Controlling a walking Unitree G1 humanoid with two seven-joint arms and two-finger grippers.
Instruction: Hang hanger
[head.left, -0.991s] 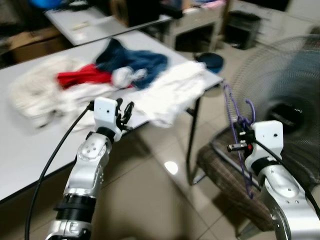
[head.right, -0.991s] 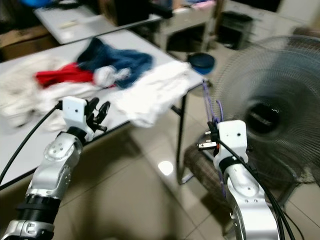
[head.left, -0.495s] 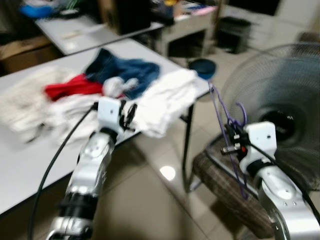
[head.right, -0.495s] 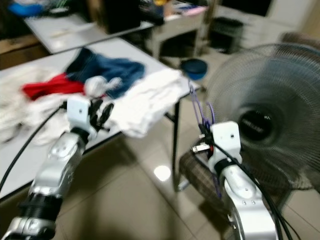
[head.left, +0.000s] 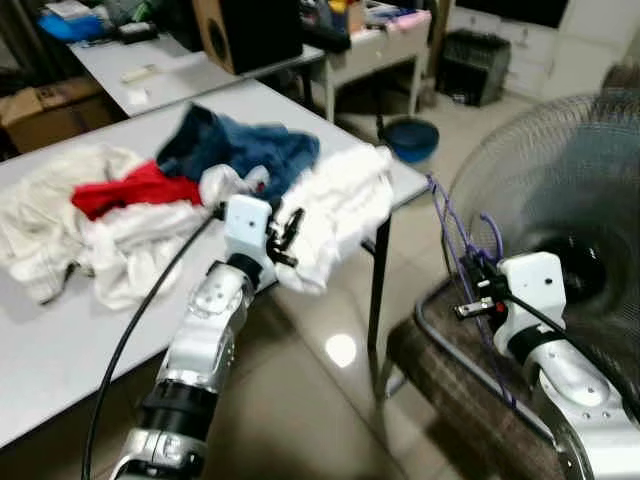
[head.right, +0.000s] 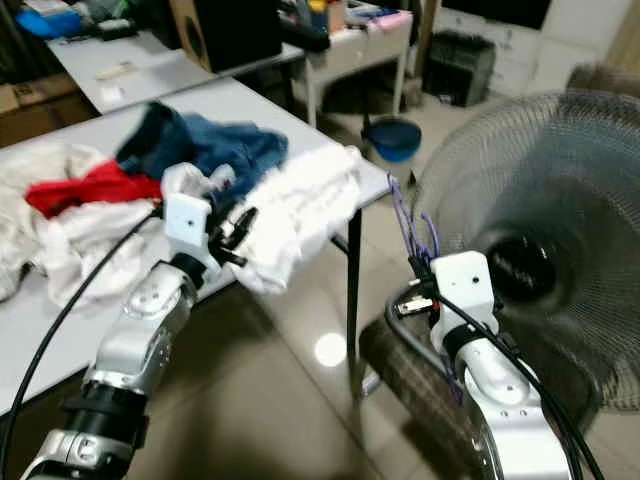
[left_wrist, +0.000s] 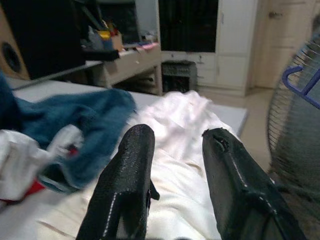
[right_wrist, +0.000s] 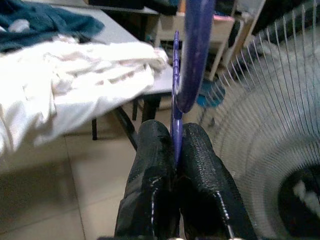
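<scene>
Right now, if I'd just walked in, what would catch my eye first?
Probably the heap of clothes in white, red and blue on the grey table, with the left gripper open by the white cloth at the table's edge. On the other side, the right gripper pinches a purple hanger in front of a big fan.

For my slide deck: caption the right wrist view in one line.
Right gripper shut on a purple hanger, with white clothes on the table and a fan alongside.

Purple wire hanger (head.left: 455, 235) upright, hook up, pinched in right hand (right_wrist: 175, 150), beside fan.
</scene>
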